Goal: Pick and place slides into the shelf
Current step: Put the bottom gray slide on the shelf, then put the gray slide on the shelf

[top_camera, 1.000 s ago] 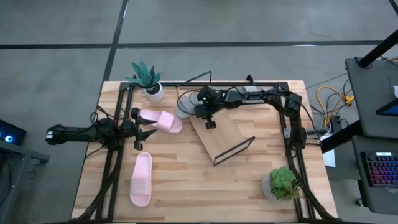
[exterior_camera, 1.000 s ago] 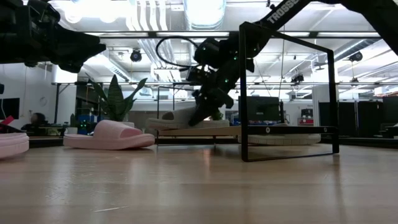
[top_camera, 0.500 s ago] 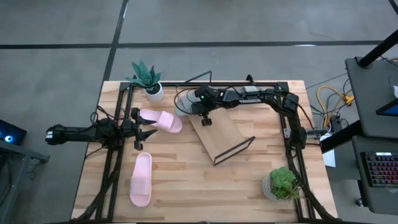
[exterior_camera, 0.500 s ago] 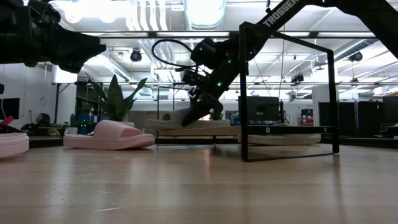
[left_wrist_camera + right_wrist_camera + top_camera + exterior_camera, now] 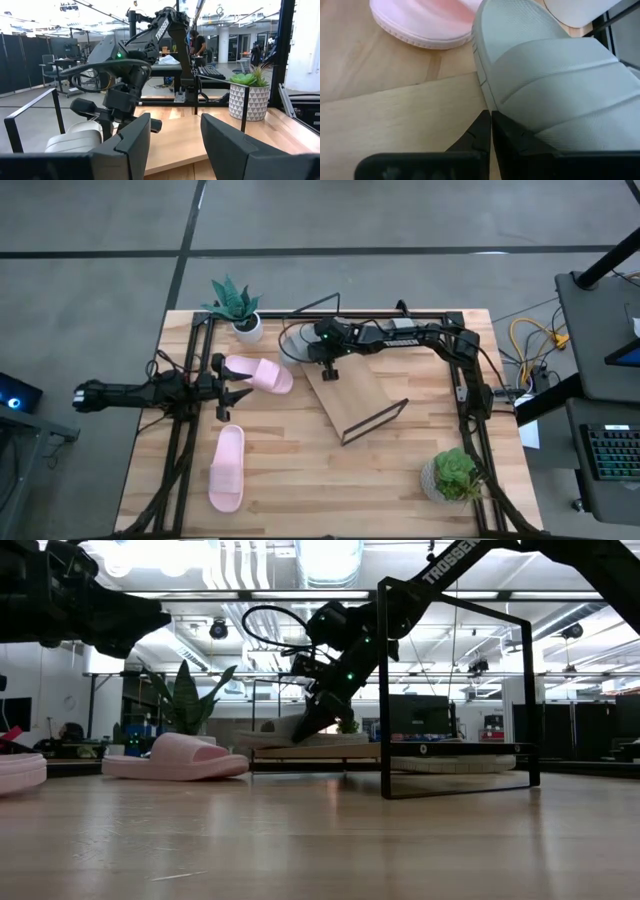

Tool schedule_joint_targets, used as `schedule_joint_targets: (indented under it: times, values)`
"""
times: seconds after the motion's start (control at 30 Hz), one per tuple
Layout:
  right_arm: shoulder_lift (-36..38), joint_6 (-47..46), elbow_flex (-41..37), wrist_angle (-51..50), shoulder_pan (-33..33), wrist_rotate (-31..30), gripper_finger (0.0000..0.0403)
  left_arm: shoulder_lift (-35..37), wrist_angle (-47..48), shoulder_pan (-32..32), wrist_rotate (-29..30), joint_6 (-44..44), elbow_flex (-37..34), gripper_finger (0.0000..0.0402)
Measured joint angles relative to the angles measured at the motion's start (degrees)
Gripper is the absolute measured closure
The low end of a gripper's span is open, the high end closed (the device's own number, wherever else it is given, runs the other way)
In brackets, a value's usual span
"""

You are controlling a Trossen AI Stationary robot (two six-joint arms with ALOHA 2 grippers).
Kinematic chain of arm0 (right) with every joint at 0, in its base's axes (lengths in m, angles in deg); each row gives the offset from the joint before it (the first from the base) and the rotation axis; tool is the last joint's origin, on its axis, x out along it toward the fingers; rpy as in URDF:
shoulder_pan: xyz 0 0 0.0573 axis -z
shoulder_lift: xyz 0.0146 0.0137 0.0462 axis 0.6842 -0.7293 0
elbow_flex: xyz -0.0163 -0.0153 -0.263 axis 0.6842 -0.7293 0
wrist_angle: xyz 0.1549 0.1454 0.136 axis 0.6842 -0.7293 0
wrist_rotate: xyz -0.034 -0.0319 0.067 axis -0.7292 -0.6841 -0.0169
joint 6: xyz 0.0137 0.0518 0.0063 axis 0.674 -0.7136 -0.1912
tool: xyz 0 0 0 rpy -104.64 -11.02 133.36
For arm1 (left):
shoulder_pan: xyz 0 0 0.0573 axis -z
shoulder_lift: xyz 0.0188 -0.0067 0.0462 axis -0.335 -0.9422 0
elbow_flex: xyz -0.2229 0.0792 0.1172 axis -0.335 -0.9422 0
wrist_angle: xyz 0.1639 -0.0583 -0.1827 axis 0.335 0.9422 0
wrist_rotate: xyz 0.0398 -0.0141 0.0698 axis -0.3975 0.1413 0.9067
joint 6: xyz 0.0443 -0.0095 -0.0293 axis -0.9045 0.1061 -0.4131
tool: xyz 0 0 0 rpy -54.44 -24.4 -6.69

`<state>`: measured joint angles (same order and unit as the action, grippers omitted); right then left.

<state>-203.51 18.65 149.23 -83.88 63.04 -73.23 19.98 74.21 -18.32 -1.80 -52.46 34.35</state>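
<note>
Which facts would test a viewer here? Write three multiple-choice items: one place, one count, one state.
1. The right gripper is
A. by the succulent pot
B. over the shelf, beside a grey slide
C. above the nearer pink slide

2. Pink slides in the high view:
A. one
B. four
C. two

3. The left gripper is
A. open, holding nothing
B. shut on a slide
C. shut on a plant

Key: B, its wrist view shows board and grey slide at the fingers; C, one near the left gripper and one nearer the table's front; A, its wrist view shows the fingers apart.
</note>
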Motion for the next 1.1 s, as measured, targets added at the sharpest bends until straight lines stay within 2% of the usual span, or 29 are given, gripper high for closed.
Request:
schedule_joint_targets:
  times: [0.23,0.43,0.77,0.97,1.1]
  values:
    - [2.85,-4.04,0.00,-3.45,-0.10,0.50,0.0392,-0.60,-0.03,0.01,0.00,0.00,0.00,0.0241]
    - [5.87,-7.20,0.00,-7.74,-0.10,-0.63,0.0368,-0.62,-0.07,0.01,0.00,0.00,0.00,0.0241]
    - [14.87,-18.05,0.00,-17.23,0.45,-18.03,0.0291,-0.69,-0.15,-0.01,0.02,0.00,0.00,0.0241]
    - [18.02,-25.43,0.00,-25.40,2.36,-23.30,0.0266,-0.71,-0.17,0.00,0.00,0.00,0.00,0.0241]
    - [18.48,-31.67,0.00,-32.91,5.67,-23.90,0.0266,-0.71,-0.17,0.01,0.00,0.00,0.00,0.0241]
